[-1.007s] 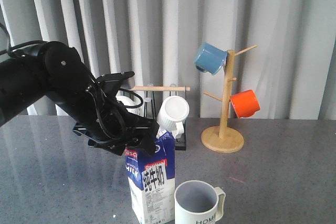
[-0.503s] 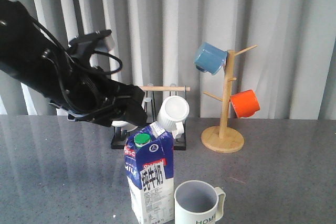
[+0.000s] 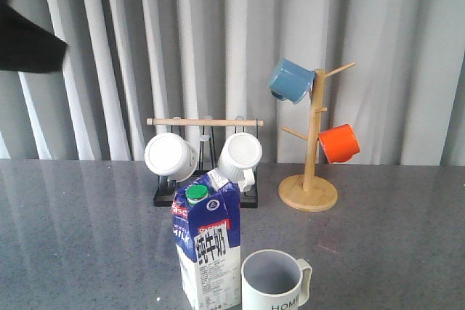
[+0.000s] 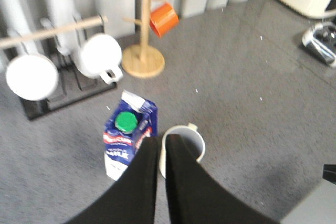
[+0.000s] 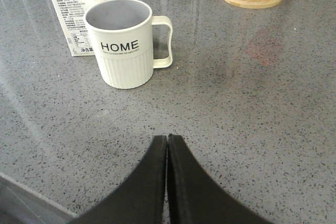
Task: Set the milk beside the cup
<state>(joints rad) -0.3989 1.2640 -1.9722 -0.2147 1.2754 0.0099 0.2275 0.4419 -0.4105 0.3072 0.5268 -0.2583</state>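
- The milk carton (image 3: 208, 246) stands upright on the grey worktop (image 3: 378, 237), free of any grip, green cap (image 4: 126, 122) up.
- Just beside it sits the ribbed "HOME" mug (image 5: 125, 41), handle turned away from the carton; whether they touch, I cannot tell.
- Left pincer (image 4: 161, 148) hangs high above the pair, fingers clenched together with only a sliver between, empty.
- Right pincer (image 5: 167, 145) hovers low over bare worktop near the mug, fingers pressed together, nothing in them.
- Behind: two white mugs (image 3: 240, 153) on a black rack (image 3: 204, 195), blue mug (image 3: 290, 80) and orange mug (image 3: 339, 143) on a wooden mug tree (image 3: 311, 139).
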